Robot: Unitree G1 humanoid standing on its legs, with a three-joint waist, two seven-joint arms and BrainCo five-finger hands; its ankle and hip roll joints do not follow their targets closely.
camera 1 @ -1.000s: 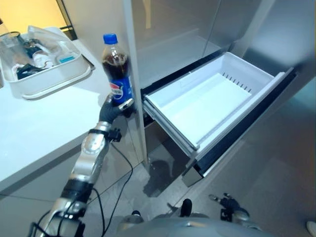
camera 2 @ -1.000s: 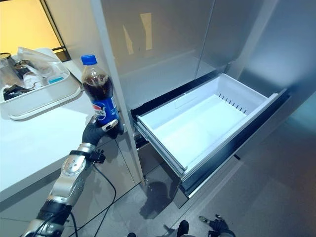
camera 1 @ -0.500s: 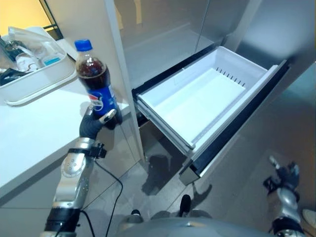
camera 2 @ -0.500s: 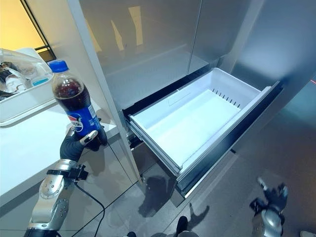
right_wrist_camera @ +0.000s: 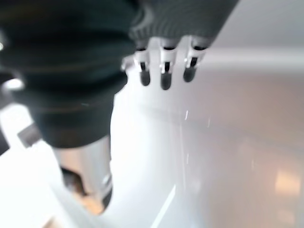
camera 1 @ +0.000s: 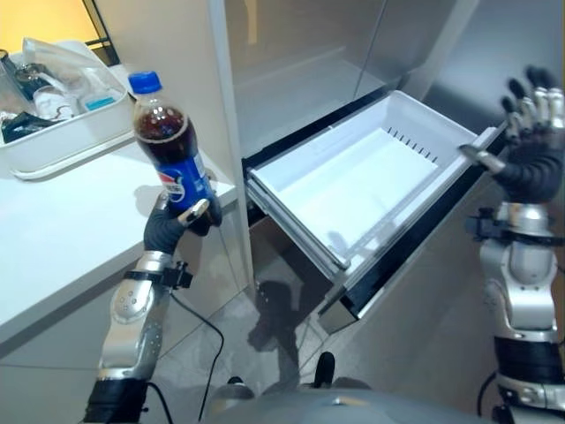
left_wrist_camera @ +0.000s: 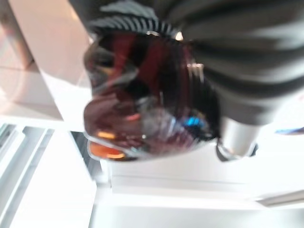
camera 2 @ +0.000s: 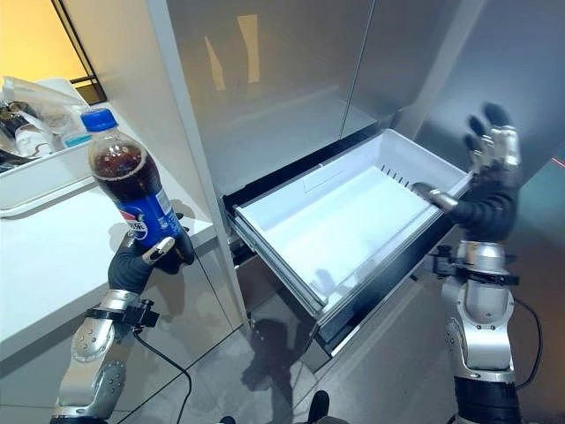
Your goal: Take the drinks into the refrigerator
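Dark cola bottle [camera 1: 172,150]: my left robot hand [camera 1: 177,223] grips its base, upright, to carry.
Right robot hand [camera 1: 530,132]: fingers spread, empty, beside freezer drawer [camera 1: 371,181].

Dark cola bottle with blue cap and label [camera 1: 172,148] sits left of centre, upright in the left hand [camera 1: 170,223], over the edge of the white countertop [camera 1: 62,221]. White plastic tray of clutter [camera 1: 66,134] on the countertop, upper left. Open white refrigerator drawer [camera 1: 375,181] centre-right; right hand [camera 1: 528,132] raised at right edge, just beside its front.
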